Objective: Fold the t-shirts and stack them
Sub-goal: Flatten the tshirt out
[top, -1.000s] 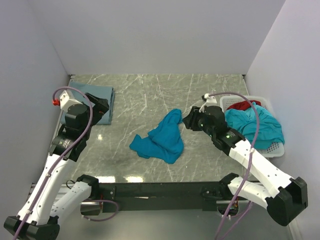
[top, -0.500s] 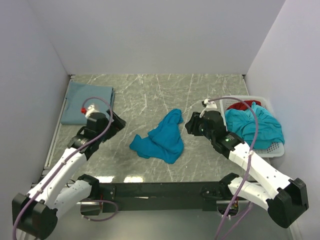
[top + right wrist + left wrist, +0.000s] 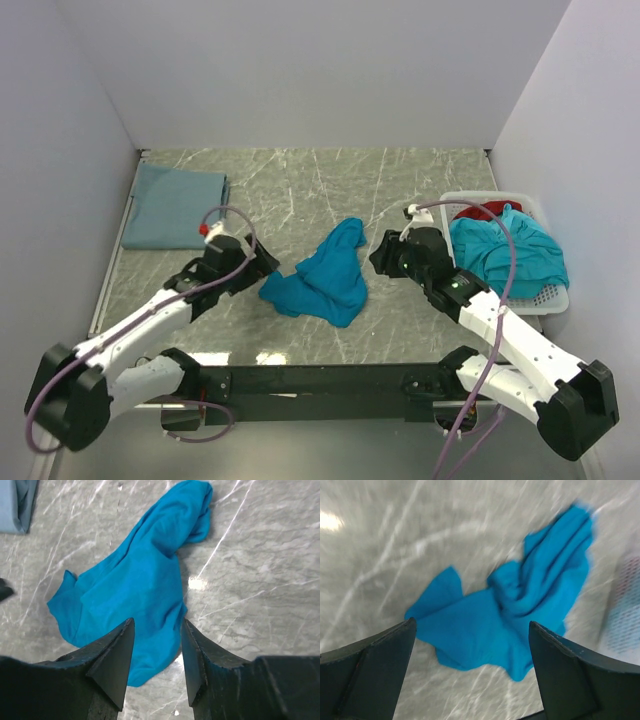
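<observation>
The grey marbled table (image 3: 300, 180) fills the floor of a white-walled booth. Two white and black arms reach in from its near edge, each with a looping purple cable.

At the right edge of the table sits a white perforated basket (image 3: 553, 297). A rumpled teal shirt (image 3: 505, 250) spills over its rim, and a red shirt (image 3: 487, 210) shows at the far side of the basket behind it.

Near the middle of the table lies a crumpled teal shirt (image 3: 325, 275), loose and unfolded. One narrow part stretches toward the far side and a wider part is spread toward the near left. It lies between the two arms and well apart from the basket.

In the far left corner of the table lies a grey-blue shirt (image 3: 170, 205), folded flat into a rectangle and well apart from the crumpled one.

The left gripper (image 3: 268, 266) sits low, just beside the near-left corner of the crumpled shirt. Its wrist view is blurred, but it shows the fingers (image 3: 380, 665) spread as wide as they go, with nothing between them and the cloth lying beyond.

The right gripper (image 3: 378, 255) hangs just beside the shirt's right edge. Its fingers (image 3: 117, 655) stand about half apart above the cloth and hold nothing.
</observation>
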Action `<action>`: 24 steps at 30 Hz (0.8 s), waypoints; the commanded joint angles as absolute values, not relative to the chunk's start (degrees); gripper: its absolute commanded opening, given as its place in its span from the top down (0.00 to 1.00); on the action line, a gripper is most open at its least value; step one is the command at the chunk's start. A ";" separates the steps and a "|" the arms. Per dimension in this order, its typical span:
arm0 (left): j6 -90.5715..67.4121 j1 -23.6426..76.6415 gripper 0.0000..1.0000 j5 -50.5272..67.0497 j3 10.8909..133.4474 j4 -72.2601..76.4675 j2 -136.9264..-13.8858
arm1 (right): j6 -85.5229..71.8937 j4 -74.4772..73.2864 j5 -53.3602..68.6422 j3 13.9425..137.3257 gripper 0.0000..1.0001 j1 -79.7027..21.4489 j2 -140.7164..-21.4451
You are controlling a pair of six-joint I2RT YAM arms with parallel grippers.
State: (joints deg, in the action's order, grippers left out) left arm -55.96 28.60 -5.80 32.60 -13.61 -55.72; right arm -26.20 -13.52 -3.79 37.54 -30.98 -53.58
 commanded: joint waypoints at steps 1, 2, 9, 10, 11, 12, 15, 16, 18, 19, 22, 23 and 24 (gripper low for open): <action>-58.88 32.94 0.01 -6.41 32.25 -12.12 -61.24 | -26.98 -10.99 -1.15 36.04 0.50 -31.20 -53.35; -59.06 33.83 0.01 -7.11 32.17 -12.22 -62.04 | -27.33 -10.81 -0.79 35.77 0.50 -31.20 -53.52; -61.78 36.39 0.01 -9.58 30.06 -9.67 -63.54 | -27.68 -11.16 -0.62 34.45 0.50 -31.11 -55.90; -61.79 36.39 0.01 -9.23 28.84 -8.01 -63.81 | -27.77 -11.16 -0.53 34.28 0.50 -31.20 -55.99; -61.35 36.39 0.01 -8.97 28.48 -7.48 -64.24 | -27.77 -11.08 -0.35 34.19 0.50 -31.20 -55.99; -61.61 36.39 0.01 -8.53 28.39 -7.47 -64.68 | -27.86 -10.81 -0.35 34.10 0.50 -31.20 -55.73; -62.83 36.39 0.00 -8.52 28.56 -8.43 -67.41 | -27.69 -10.28 -0.18 33.84 0.49 -31.20 -55.46; -62.58 36.39 0.01 -7.92 28.30 -7.74 -68.80 | -27.60 -10.20 1.13 33.84 0.49 -31.11 -55.46; -63.36 36.39 0.01 -8.17 28.47 -8.26 -70.04 | -27.51 -10.19 2.98 33.75 0.47 -31.20 -55.89; -63.72 36.39 0.01 -8.52 29.00 -8.70 -71.09 | -27.42 -10.28 3.51 33.49 0.47 -31.20 -56.16; -66.26 36.39 0.01 -12.12 29.97 -11.60 -72.68 | -28.12 -10.11 4.66 32.18 0.47 -31.46 -56.95; -67.23 36.39 0.01 -13.87 30.06 -12.30 -73.03 | -28.39 -9.59 4.75 31.82 0.47 -31.55 -57.13; -68.54 36.39 0.03 -14.32 30.32 -12.22 -73.99 | -28.74 -9.41 4.92 30.95 0.47 -31.81 -57.30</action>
